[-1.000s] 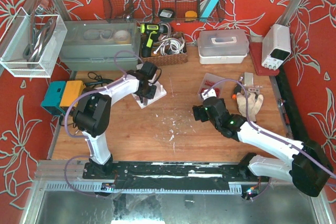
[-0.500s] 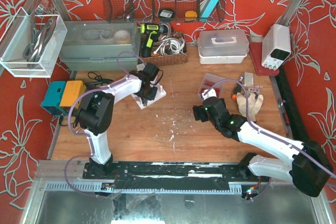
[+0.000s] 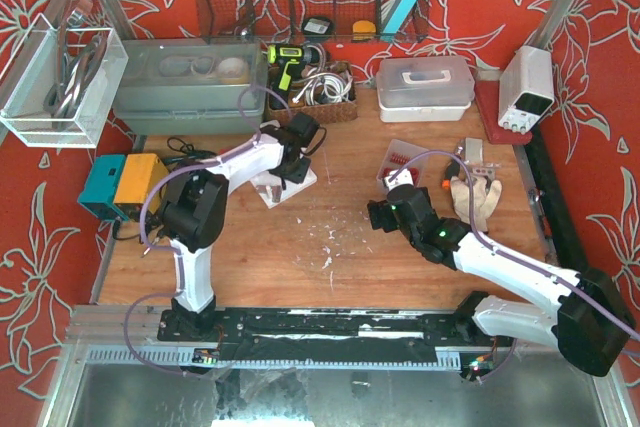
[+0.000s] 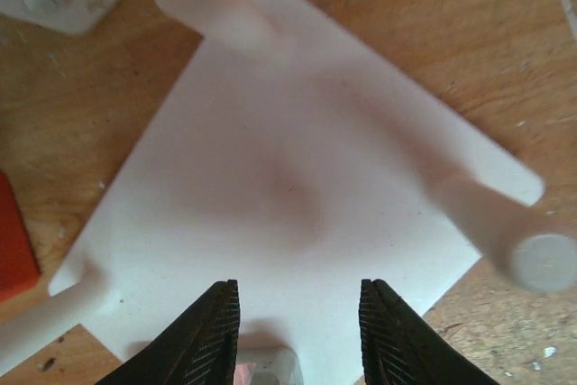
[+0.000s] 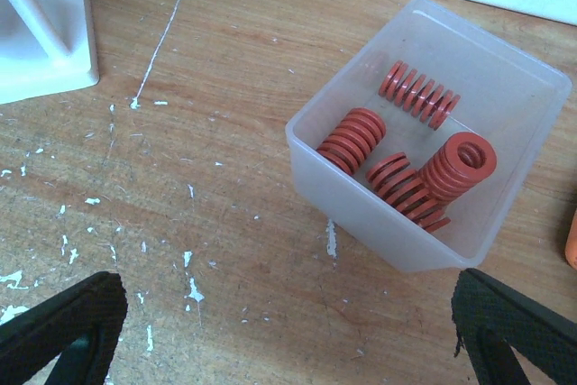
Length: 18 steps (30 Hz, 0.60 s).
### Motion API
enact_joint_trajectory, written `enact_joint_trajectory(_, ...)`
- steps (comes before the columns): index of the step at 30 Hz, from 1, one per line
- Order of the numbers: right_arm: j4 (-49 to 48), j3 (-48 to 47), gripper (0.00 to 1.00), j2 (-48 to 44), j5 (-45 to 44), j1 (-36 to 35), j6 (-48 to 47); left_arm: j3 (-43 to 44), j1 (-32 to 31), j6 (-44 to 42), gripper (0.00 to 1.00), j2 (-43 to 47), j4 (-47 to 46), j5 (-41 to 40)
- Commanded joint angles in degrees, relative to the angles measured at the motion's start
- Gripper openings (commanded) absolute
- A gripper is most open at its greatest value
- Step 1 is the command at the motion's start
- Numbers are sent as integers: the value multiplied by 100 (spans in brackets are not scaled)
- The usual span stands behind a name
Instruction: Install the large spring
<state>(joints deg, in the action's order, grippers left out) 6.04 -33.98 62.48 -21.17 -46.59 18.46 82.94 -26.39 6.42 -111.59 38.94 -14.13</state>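
Note:
A clear plastic box (image 5: 424, 169) holds several red springs; the fattest one (image 5: 460, 164) stands on end. The box also shows in the top view (image 3: 400, 160). My right gripper (image 5: 288, 335) is wide open and empty, hovering over bare wood just short of the box, and shows in the top view (image 3: 385, 215). A white base plate (image 4: 288, 187) with upright white pegs (image 4: 212, 6) lies under my left gripper (image 4: 297, 335), which is open and empty above the plate's near edge. Plate (image 3: 288, 182) and left gripper (image 3: 292, 152) show in the top view. No spring is on any peg.
A work glove (image 3: 475, 197) lies right of the spring box. A white lidded box (image 3: 425, 87), a power supply (image 3: 527, 87), a cable basket (image 3: 315, 92) and a grey bin (image 3: 190, 87) line the back. A teal and orange box (image 3: 120, 182) sits at the left.
My left gripper has shifted to the right and a little farther back over the white plate. The right arm and the spring box have not moved.

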Motion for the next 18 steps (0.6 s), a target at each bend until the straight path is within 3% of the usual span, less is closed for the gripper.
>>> enact_joint_trajectory(1,149,-131,99,-114,-186,-50,-62,307,-227,133,40,-6,566,-634)
enact_joint_trajectory(10,128,-113,99,-144,-151,-43,-45,-260,-533,766,25,263,537,-1234)
enact_joint_trajectory(18,140,-115,99,-155,-148,-47,-44,-373,-559,904,25,360,457,-1374)
